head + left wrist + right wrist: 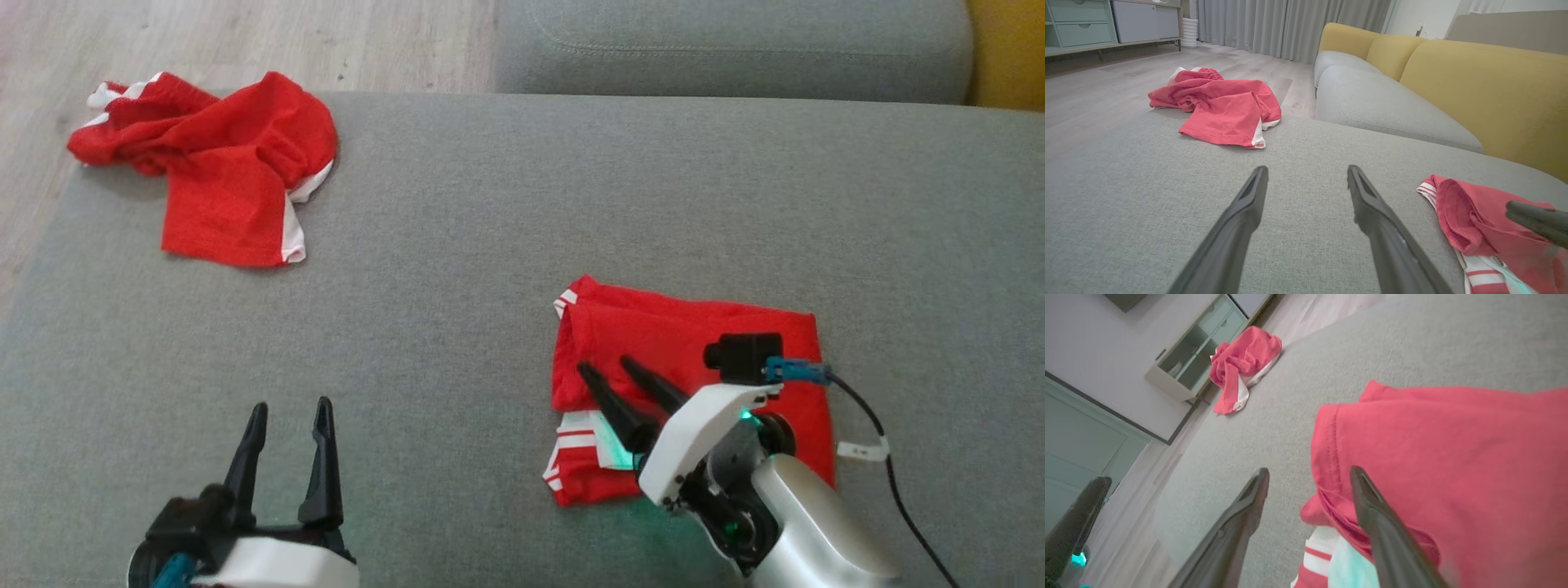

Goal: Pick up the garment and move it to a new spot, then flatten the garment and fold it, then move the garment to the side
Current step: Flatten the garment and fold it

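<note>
The garment (694, 343), red with white-striped trim, lies folded in a rough rectangle on the grey cushion (457, 269) at the right. My right gripper (606, 365) hovers over its left edge, open. In the right wrist view one finger (1372, 506) lies over the red garment (1445, 457) and the other over bare cushion; nothing is pinched. My left gripper (292, 403) stands open above bare cushion at the lower left, apart from the cloth. The left wrist view has this left gripper (1307, 169) open, with the garment (1478, 220) at its right.
A second red garment (220, 163) lies crumpled at the cushion's far left corner, near the edge over wood floor (245, 41). A grey sofa seat (735, 49) and yellow backrest (1474, 81) bound the far side. A black cable (890, 457) trails from my right wrist.
</note>
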`<state>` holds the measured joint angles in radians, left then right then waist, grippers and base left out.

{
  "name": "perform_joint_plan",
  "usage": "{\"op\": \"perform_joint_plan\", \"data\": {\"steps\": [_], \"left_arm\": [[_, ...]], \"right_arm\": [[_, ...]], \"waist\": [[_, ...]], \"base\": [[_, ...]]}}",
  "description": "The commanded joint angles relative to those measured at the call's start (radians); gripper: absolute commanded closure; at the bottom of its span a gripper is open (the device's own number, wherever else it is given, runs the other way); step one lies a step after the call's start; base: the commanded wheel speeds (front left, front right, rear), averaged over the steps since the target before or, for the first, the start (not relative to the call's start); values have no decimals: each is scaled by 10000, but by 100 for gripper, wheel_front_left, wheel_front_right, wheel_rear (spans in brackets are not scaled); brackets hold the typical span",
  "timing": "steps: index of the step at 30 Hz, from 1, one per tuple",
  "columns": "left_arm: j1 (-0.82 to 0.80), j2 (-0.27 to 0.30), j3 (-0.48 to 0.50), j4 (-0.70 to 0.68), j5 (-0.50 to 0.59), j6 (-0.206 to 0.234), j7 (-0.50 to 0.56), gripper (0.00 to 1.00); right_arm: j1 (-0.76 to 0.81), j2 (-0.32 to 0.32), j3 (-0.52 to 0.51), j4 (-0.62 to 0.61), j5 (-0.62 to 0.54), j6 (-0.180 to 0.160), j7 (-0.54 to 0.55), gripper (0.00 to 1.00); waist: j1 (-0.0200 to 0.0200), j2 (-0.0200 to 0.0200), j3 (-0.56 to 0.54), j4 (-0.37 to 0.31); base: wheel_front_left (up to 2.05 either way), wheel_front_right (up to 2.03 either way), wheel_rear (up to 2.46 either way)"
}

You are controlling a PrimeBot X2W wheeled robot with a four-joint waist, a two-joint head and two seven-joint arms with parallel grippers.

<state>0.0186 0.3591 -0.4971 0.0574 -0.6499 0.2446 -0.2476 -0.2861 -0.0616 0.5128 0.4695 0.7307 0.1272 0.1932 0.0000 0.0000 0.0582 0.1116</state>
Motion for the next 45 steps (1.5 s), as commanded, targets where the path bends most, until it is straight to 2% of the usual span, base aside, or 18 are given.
{"op": "perform_joint_plan", "data": {"steps": [1, 6, 10, 15, 23, 24, 26, 28, 36, 45], "left_arm": [[-487, 49, 289, -223, 73, -66, -74, 0], [-491, -4, 216, -215, 110, -79, -81, 0], [-530, -39, 153, -230, 138, -93, -84, 0], [-618, -82, 103, -226, 163, -89, -87, 0], [-671, -102, 14, -197, 160, -104, -73, 0], [-670, -94, 20, -188, 152, -105, -73, 0], [-676, -79, 33, -174, 141, -105, -71, 0], [-678, -71, 47, -182, 139, -83, -71, 0], [-745, -30, 99, -172, 124, -71, -68, 0], [-754, 2, 137, -205, 107, -31, -73, 0]], "right_arm": [[-552, 113, 140, -322, 29, 35, -288, 0], [-656, 114, -454, -418, -486, 35, -1143, 0], [-616, 114, -1501, -518, -1947, 35, -1753, 0], [-262, 114, -2549, -1021, -3416, 35, -1986, 0], [700, 53, -2653, -1412, -5983, 35, -2145, 0], [828, 51, -2600, -1357, -6238, 35, -2173, 19], [1027, 50, -2504, -1148, -6639, 35, -2210, 73], [1083, 17, -2392, -803, -7048, 35, -2269, 99], [732, 69, -2069, 558, -7390, 35, -2625, 100], [279, 110, 200, 1153, -6409, 35, -2783, 100]], "waist": [[0, 0, -52, -67], [0, 0, -142, -292], [0, 0, -162, -468], [0, 0, -133, -655], [0, 0, -51, -573], [0, 0, -35, -538], [0, 0, -7, -454], [0, 0, 17, -379], [0, 0, 105, -84], [0, 0, 136, 133]], "base": [[0, 0, 0], [0, 0, 0], [0, 0, 0], [0, 0, 0], [0, 0, 0], [0, 0, 0], [0, 0, 0], [0, 0, 0], [0, 0, 0], [0, 0, 0]]}}
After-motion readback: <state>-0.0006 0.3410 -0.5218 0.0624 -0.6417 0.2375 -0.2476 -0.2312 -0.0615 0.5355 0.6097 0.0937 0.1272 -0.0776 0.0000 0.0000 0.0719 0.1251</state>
